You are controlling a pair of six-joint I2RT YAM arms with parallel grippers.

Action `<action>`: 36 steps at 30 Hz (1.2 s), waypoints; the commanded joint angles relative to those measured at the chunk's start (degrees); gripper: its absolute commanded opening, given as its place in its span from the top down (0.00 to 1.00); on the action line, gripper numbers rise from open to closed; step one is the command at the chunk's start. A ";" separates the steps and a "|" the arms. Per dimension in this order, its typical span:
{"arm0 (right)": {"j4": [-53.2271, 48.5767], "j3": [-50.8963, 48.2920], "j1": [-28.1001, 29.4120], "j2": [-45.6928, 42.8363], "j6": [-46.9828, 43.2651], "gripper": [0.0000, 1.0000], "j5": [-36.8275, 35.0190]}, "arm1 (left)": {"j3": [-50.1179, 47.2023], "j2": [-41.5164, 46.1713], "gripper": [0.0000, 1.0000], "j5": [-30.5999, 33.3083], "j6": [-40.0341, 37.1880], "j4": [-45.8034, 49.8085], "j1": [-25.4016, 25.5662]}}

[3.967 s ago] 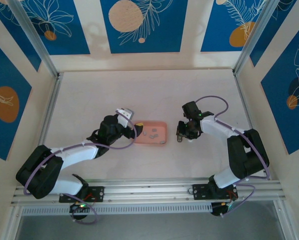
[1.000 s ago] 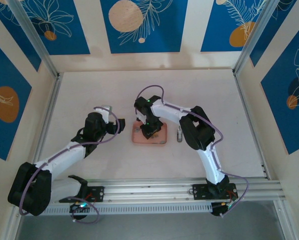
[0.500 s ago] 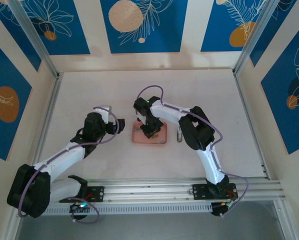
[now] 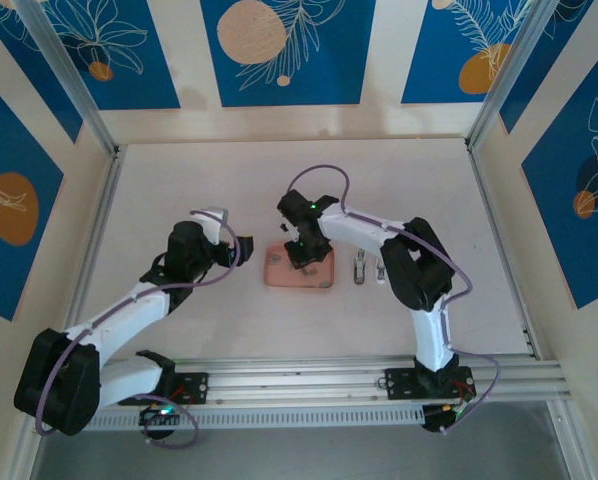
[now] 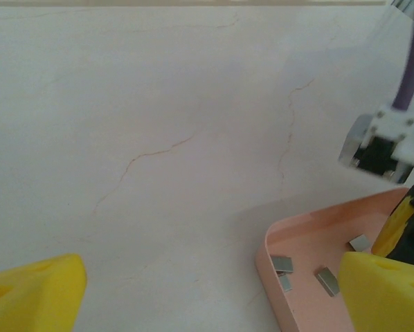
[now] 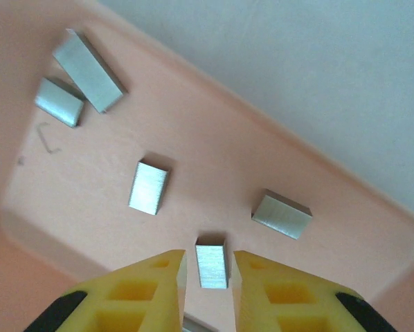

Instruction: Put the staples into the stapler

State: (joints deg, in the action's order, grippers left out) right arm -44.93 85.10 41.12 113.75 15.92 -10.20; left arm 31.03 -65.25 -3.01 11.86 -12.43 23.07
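Right arm has swung off the small silver metal stapler (image 4: 359, 268) over to the shallow pink plastic tray (image 4: 279, 275). Now the right gripper (image 6: 210, 261) straddles one tiny grey metal staple strip (image 6: 212, 265) lying in there. Jaws are nearly closed across its width, long axis running along the fingers (image 6: 145, 290). Can't tell if it's pinched. Meanwhile the left gripper (image 5: 214, 290) gapes wide, empty.

Down in the pink tray (image 6: 345, 207) lie the staples (image 6: 149, 187), six short grey strips, two just beside each other at the upper left, and the right gripper (image 6: 210, 261) has its yellow fingers (image 6: 151, 283) close on either side of the nearest strip, pale table (image 6: 297, 69) beyond the rim.
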 commanded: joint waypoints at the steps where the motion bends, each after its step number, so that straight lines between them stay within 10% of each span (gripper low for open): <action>1: 5.52 -3.57 -1.21 -5.56 4.76 0.76 3.05 | 2.08 1.32 0.07 -1.35 -1.72 0.90 1.51; 36: 11.84 -31.65 -25.41 -38.32 14.90 0.78 10.87 | 5.74 -7.76 0.08 -1.30 -4.00 -4.82 13.36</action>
State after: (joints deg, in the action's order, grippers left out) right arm -31.29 55.70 18.20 77.97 29.56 -1.39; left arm 34.59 -72.12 -2.79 8.43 -15.38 35.68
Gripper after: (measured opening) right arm 0.225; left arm 0.922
